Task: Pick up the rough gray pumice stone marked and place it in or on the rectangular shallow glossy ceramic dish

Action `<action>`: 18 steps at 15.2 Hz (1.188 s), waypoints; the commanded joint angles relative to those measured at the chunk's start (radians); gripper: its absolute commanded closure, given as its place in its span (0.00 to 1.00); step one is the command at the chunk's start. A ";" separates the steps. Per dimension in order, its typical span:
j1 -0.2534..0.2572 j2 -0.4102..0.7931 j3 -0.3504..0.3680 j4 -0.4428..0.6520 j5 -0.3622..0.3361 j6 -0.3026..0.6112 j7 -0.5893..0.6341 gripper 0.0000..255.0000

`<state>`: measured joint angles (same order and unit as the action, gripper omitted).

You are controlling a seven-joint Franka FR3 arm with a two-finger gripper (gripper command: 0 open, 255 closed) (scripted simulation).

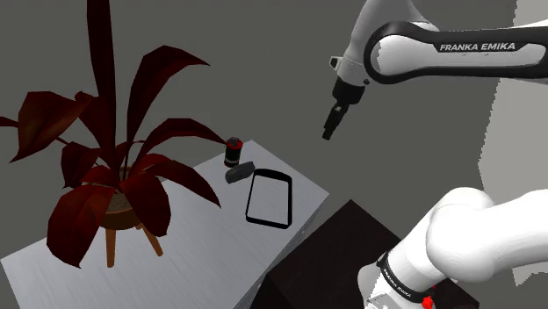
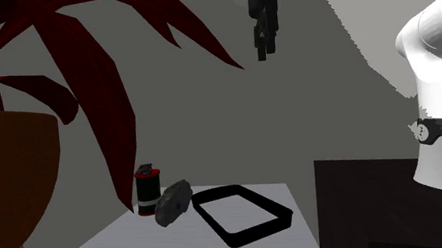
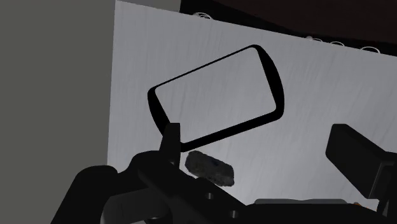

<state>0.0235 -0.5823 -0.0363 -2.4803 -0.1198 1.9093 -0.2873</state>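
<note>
While hanging high above the desk (image 1: 202,250) with the hand (image 1: 328,133) spread open and empty, looks like the approach step, grab not yet begun. Can spot the pumice stone (image 1: 238,173) lying on the desk just beside a long side of the black-rimmed dish (image 1: 248,200), close to a red-and-black canister (image 1: 233,151). Next up, probably: drop down, line the fingers up across the stone, squeeze, lift, hop over the rim. Worth minding the canister while descending. From the wrist view, get the stone-to-dish layout from above. From the second exterior view, get the big height gap instead, plus the stone sitting tilted by the canister.
</note>
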 commanded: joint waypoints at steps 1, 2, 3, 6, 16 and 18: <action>0.003 0.072 -0.031 -0.002 -0.003 0.078 -0.054 0.00; 0.005 0.106 -0.044 0.001 -0.001 0.111 -0.080 0.00; 0.008 0.142 -0.058 0.006 0.002 0.143 -0.107 0.00; 0.019 0.255 -0.095 0.030 0.019 0.234 -0.190 0.00; 0.040 0.665 -0.153 0.208 0.180 0.448 -0.512 0.00; 0.033 0.749 -0.146 0.261 0.222 0.470 -0.578 0.00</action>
<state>0.0580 0.1089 -0.1870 -2.2662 0.0768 2.3729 -0.8307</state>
